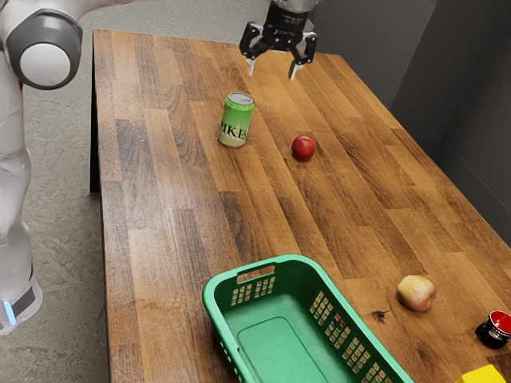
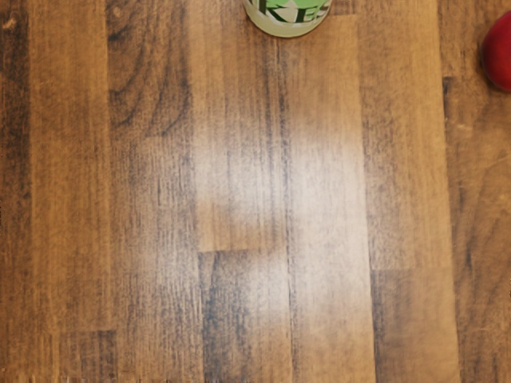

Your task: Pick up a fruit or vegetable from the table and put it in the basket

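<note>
Your fingers (image 1: pixel 251 67) hang wide apart above the tabletop (image 1: pixel 172 187), holding nothing. You have a small red fruit (image 1: pixel 303 148) near the upright green can (image 1: pixel 236 120), and a yellowish-red fruit (image 1: pixel 417 293) between the green basket (image 1: pixel 306 268) and the black-and-red cup (image 1: pixel 494 329). Both fruits are outside the basket.

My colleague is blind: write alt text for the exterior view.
A robot's open black gripper hovers over a wooden table, near a green can and red fruit. Nearer the camera: a green basket, a yellow-red fruit, a black-and-red bowl and something yellow.
</note>
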Controlling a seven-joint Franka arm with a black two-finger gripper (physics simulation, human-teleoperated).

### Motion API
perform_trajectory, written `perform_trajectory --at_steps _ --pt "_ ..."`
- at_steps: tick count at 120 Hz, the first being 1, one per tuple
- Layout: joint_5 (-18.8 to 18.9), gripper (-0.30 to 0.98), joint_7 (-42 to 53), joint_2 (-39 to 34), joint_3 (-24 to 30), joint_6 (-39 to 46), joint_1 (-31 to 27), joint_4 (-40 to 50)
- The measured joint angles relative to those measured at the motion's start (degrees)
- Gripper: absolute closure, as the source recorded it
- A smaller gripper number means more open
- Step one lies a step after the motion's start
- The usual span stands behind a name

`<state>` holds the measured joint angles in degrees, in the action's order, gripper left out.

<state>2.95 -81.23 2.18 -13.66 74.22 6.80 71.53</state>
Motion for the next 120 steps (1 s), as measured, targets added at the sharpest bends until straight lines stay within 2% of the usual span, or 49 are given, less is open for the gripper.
perform_trajectory --at_steps 39,45,61,71,84,101,120 --pt "-0.7 0.0 -20.5 1.1 -1.8 0.2 2.9 0.1" --pt "-1.7 0.0 -22.7 2.9 -2.1 0.8 0.2 0.0" --pt "-5.5 0.0 -27.6 7.5 -1.3 3.0 -12.8 -0.3" --pt "-7.0 0.0 -29.9 14.5 0.6 6.7 -15.5 -6.5" --pt "-8.3 0.0 -32.6 22.8 6.7 16.2 -20.5 -10.6" --pt "-9.1 0.0 -35.4 26.1 9.3 24.6 -22.8 -11.0" --pt "-10.9 0.0 -37.8 27.3 9.6 29.4 -25.3 -10.3"
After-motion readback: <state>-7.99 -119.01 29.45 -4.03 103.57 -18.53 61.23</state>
